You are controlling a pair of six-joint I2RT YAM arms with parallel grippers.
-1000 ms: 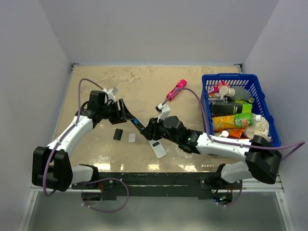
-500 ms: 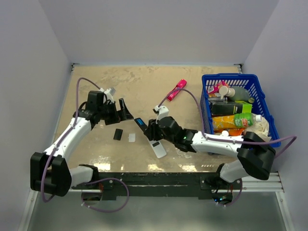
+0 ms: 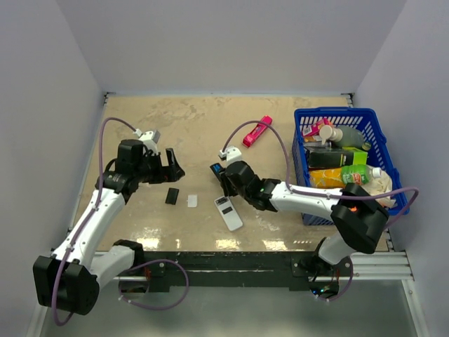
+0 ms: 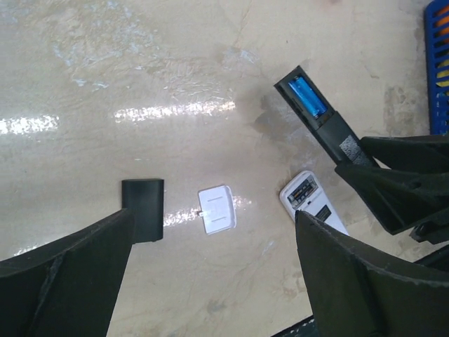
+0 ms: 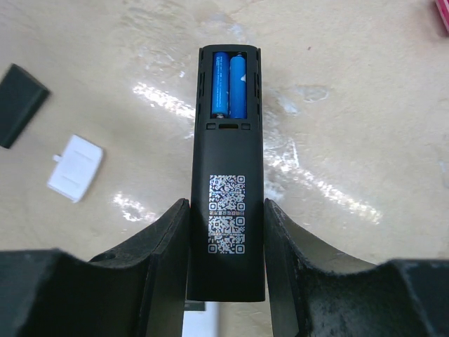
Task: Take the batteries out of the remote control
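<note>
Gripper (image 5: 226, 232) around black remote (image 5: 226, 210)

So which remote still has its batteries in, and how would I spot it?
Start at the blue basket on the right of the table and look left to the right gripper near mid-table. Clamped in it is a black remote. Unlike the white remote lying on the table beside it, its open back shows two blue batteries side by side.
</note>
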